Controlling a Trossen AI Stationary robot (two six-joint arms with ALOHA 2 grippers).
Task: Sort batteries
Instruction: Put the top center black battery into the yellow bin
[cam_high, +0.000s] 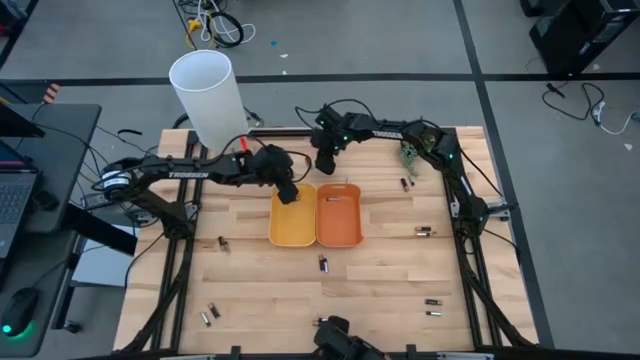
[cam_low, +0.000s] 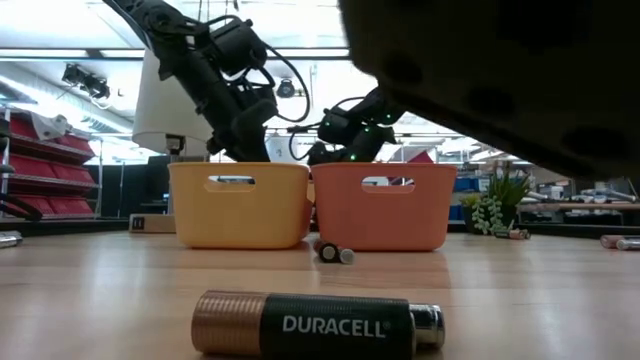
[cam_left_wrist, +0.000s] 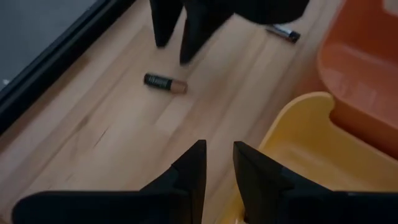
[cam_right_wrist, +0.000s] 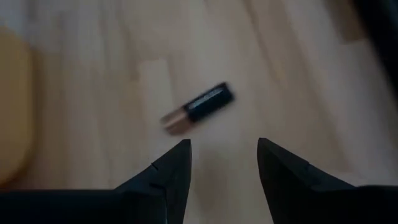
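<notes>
Looking down on the wooden table (cam_high: 260, 290), we see two small trays touching side by side at its middle, a yellow tray (cam_high: 292, 222) on the left and an orange tray (cam_high: 339, 215) on the right. Our left gripper (cam_high: 289, 193) hangs at the far edge of the yellow tray; its fingers (cam_left_wrist: 189, 171) stand a narrow gap apart with nothing between them, the yellow rim just beside them. Our right gripper (cam_high: 324, 163) hovers over bare wood just beyond the far side of the trays, its fingers (cam_right_wrist: 174, 168) clearly spread and empty. Below and slightly ahead of them lies a black-and-copper battery (cam_right_wrist: 198, 108) flat on the table, not touched by either finger; the left wrist view shows the same cell (cam_left_wrist: 165, 82) near the right gripper's fingertips. The other batteries lie scattered about: two by the far right (cam_high: 406, 183), two at the right edge (cam_high: 424, 232), two near the right front (cam_high: 433, 307), two just in front of the trays (cam_high: 323, 263), two at the left (cam_high: 222, 243) and a pair at the near left (cam_high: 209, 315). A pale object (cam_high: 340, 197) rests inside the orange tray, too small to name. From table height a Duracell cell (cam_low: 316, 323) lies closest to the camera.
</notes>
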